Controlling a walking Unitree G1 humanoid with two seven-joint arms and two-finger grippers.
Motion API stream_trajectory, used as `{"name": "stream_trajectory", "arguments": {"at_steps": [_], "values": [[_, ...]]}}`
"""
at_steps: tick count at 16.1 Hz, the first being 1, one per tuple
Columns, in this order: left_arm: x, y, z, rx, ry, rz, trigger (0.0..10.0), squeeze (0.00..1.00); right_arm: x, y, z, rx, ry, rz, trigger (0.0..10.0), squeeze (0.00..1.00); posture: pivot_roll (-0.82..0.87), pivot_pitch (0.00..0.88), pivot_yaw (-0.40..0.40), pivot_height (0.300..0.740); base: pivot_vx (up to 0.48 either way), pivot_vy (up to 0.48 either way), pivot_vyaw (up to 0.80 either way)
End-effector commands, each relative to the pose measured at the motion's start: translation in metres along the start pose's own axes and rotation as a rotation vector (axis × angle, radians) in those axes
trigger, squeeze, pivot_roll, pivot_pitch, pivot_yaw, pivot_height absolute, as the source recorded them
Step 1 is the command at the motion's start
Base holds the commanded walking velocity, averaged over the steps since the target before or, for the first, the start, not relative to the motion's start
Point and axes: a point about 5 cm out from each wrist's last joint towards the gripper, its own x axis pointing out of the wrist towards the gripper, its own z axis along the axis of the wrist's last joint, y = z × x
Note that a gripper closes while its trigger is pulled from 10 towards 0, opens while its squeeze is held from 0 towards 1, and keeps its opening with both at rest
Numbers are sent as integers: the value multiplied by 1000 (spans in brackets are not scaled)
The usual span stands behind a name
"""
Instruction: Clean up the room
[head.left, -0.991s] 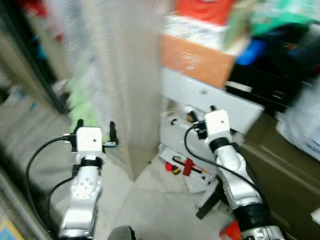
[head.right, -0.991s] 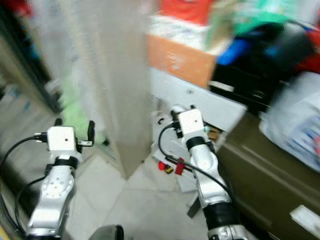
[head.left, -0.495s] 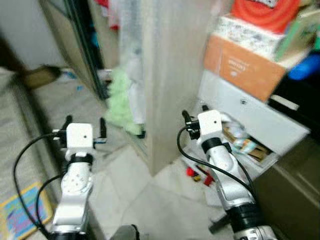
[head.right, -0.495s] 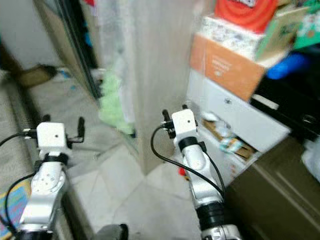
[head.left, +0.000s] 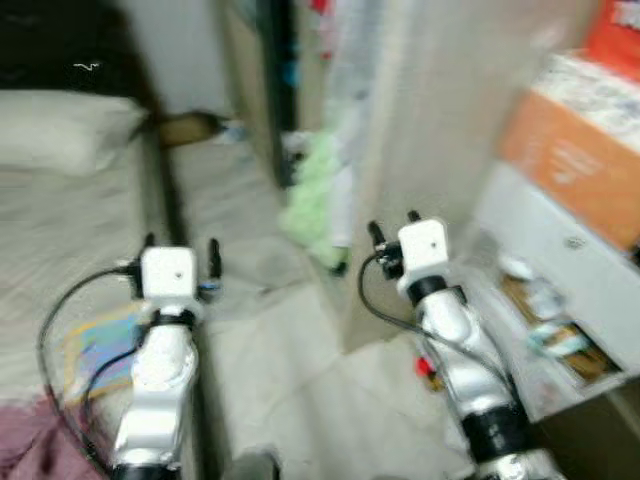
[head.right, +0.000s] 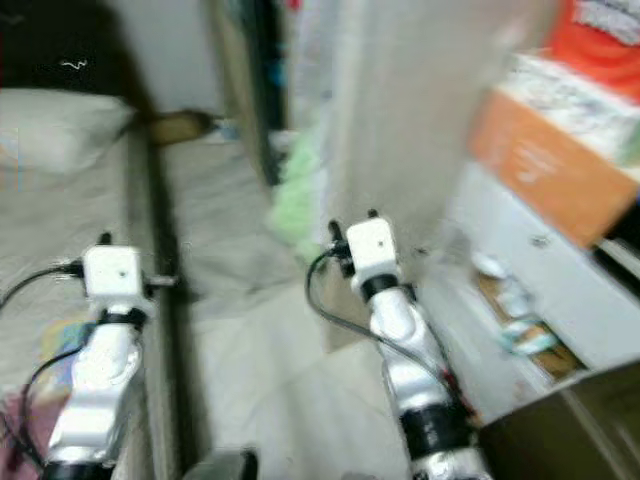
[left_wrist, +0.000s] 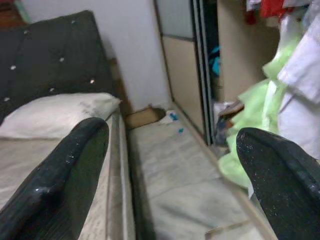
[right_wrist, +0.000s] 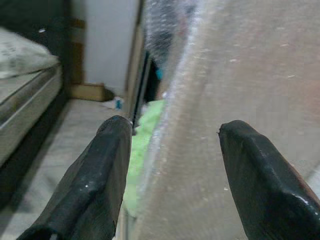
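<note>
view: head frames blurred
left gripper (head.left: 180, 252): raised over the edge of the bed (head.left: 70, 210), jaws spread, nothing between them
right gripper (head.left: 391, 225): raised in front of the pale wardrobe side panel (head.left: 420, 130), jaws spread, holding nothing
bed: on the robot's left, white pillow (left_wrist: 60, 112) at the dark tufted headboard (left_wrist: 50, 55)
bed clutter: colourful flat item (head.left: 95, 345) and maroon cloth (head.left: 30, 445) near the left arm
open wardrobe: green cloth hanging inside
floor clutter: cardboard piece (left_wrist: 145, 117) and small blue bits by the wall
right side: orange box (head.left: 575, 165) on top of a white drawer unit (head.left: 560, 300), drawer open with items inside
red item (head.left: 425, 367): on the floor just beside the right arm, too blurred to name
</note>
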Motion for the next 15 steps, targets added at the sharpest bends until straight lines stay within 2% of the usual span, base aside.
{"name": "stream_trajectory", "arguments": {"at_steps": [1,15], "values": [[1,4,1,11,-4,3,10000,0,3,1,3,4,-7,1,10000,0,-36,29,-36,740,0,0,800],[1,4,2,-5,-5,23,10000,0,5,1,3,-5,-16,19,10000,0,-33,26,-44,740,0,0,800]]}}
